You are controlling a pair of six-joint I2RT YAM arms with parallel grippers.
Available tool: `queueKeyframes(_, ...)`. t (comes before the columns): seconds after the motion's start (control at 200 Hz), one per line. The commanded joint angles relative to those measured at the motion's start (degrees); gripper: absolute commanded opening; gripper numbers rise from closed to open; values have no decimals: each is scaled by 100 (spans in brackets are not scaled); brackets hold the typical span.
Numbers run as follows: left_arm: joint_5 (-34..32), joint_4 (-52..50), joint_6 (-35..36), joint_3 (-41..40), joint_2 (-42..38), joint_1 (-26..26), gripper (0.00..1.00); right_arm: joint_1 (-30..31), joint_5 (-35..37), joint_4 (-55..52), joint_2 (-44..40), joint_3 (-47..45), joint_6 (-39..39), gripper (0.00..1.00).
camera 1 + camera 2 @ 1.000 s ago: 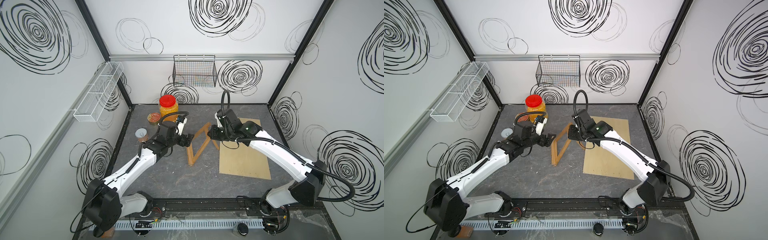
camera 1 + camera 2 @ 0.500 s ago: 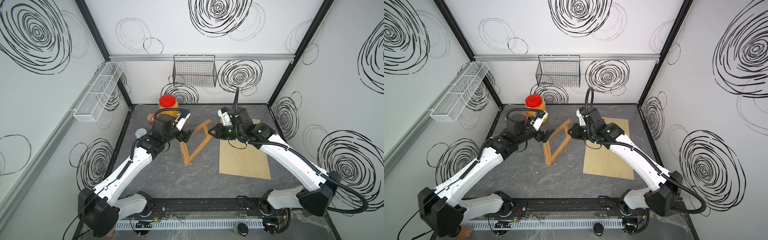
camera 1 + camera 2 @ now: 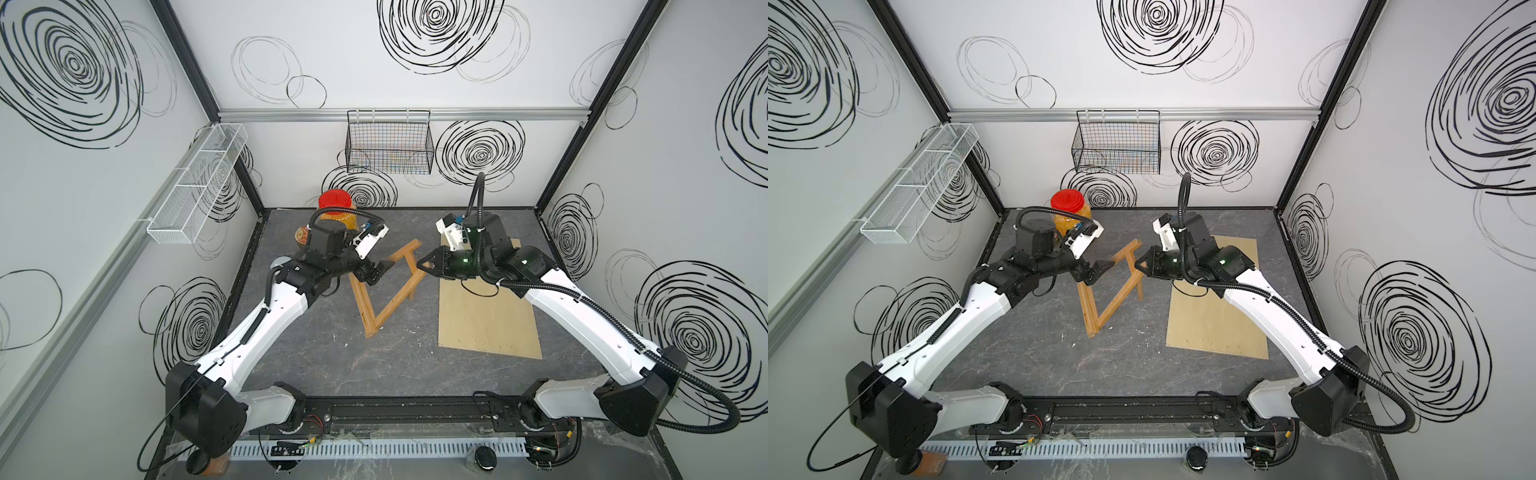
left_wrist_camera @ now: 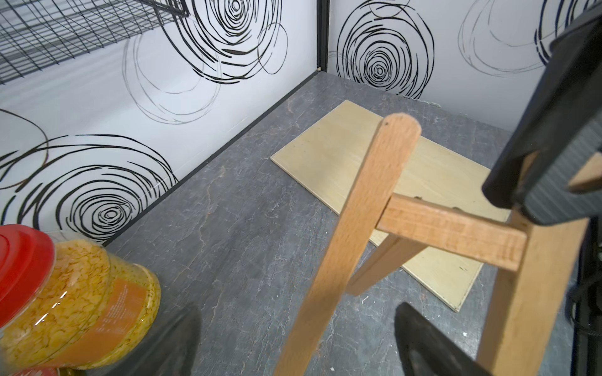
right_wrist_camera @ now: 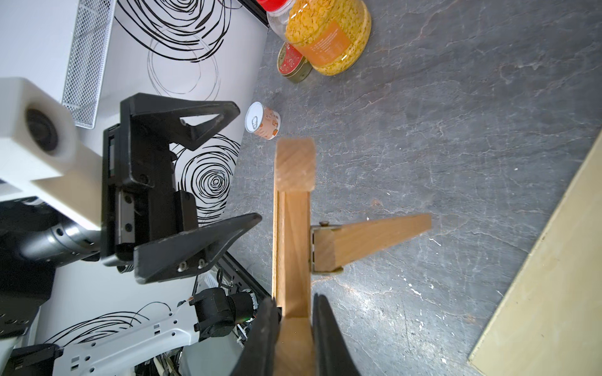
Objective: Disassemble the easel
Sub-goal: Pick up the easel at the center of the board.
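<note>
Beside the spread left hand (image 3: 381, 272), the easel (image 3: 395, 301) sits clamped in the right hand (image 3: 422, 266).

A leg of the easel (image 4: 368, 195) stands between the left gripper (image 4: 298, 309)'s spread fingers (image 4: 423, 345), board (image 4: 325, 153) at twelve o'clock, jar (image 4: 75, 293) at nine.

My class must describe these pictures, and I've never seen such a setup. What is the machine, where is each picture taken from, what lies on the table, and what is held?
It is a two-armed robot mounted at the front of a grey table. Both top views look down from overhead; each wrist view comes from a camera on an arm. On the table are a pale board, a red-lidded jar, a round tin and a small can; a wooden easel is held above it. The right arm has its jaws shut on one easel leg. The left arm has its jaws open beside the other.
</note>
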Motion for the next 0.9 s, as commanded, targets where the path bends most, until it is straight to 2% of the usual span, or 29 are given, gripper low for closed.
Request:
queueKeyframes(0.0,257,-176,279,232,188,37,93,-27,-327,468,-203,102,-37,0)
queueKeyframes(0.13,219,-343,423,336,394,17,91,-29,-503,479,-204,144,-56,0)
queueKeyframes(0.255,521,-464,461,470,536,65,82,-25,-624,478,-198,207,-59,0)
queueKeyframes(0.385,624,-546,530,584,641,43,68,-21,-646,469,-202,219,-61,0)
queueKeyframes(0.621,606,-678,592,668,631,33,31,-80,-538,417,-265,224,-80,0)
queueKeyframes(0.711,638,-643,577,640,575,22,22,-91,-426,563,-343,148,-51,0)
queueKeyframes(0.776,617,-617,490,640,550,-1,19,-91,-328,712,-426,82,-39,16)
queueKeyframes(0.856,453,-538,239,658,530,-19,15,-73,-142,888,-545,-25,-35,50)
queueKeyframes(0.896,347,-491,80,658,513,-18,13,-59,24,965,-628,-97,-49,62)
